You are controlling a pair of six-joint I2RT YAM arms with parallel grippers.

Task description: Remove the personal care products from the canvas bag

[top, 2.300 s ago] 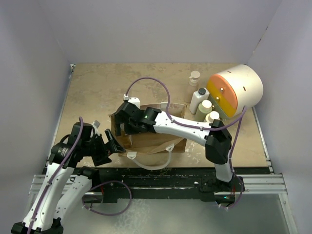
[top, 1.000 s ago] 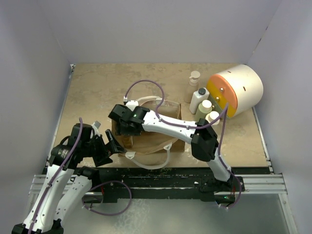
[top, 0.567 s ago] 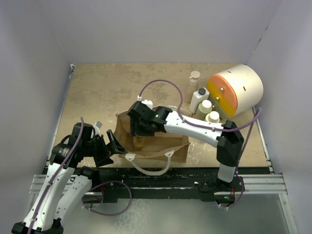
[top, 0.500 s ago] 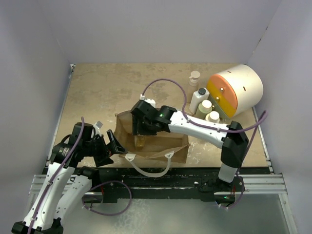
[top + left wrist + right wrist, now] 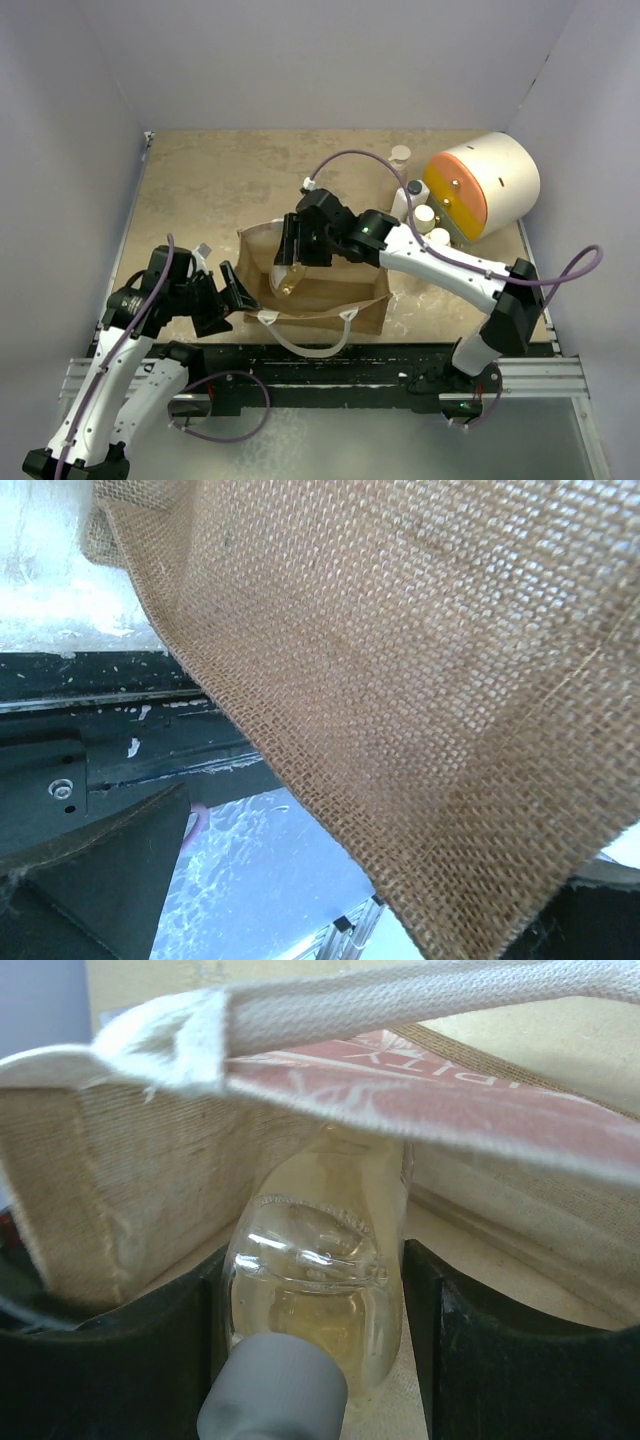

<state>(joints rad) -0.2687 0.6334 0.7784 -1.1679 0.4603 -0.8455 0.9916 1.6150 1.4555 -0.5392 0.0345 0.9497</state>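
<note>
The tan canvas bag (image 5: 330,300) stands open near the table's front edge. My right gripper (image 5: 291,266) (image 5: 312,1250) is over the left part of its mouth, shut on a small amber bottle (image 5: 288,283) (image 5: 318,1290) with a pale cap (image 5: 272,1396). The bag's rim and white handle (image 5: 400,1005) cross in front of the bottle's far end. My left gripper (image 5: 232,292) (image 5: 390,830) stands open at the bag's left corner, with canvas (image 5: 420,680) hanging between its spread fingers. A pump bottle (image 5: 400,156), a black-capped white bottle (image 5: 411,193), an olive-green bottle (image 5: 423,220) and a cream bottle (image 5: 437,238) stand at the back right.
A large white, orange and yellow cylinder (image 5: 483,184) lies on its side behind the bottles at the right. The bag's front rope handle (image 5: 305,340) loops over the table's near edge. Walls close in the table on three sides.
My right gripper has moved right and away from the bag's left wall with the amber bottle in it. The bag's mouth has spread open. The left arm has barely moved.
</note>
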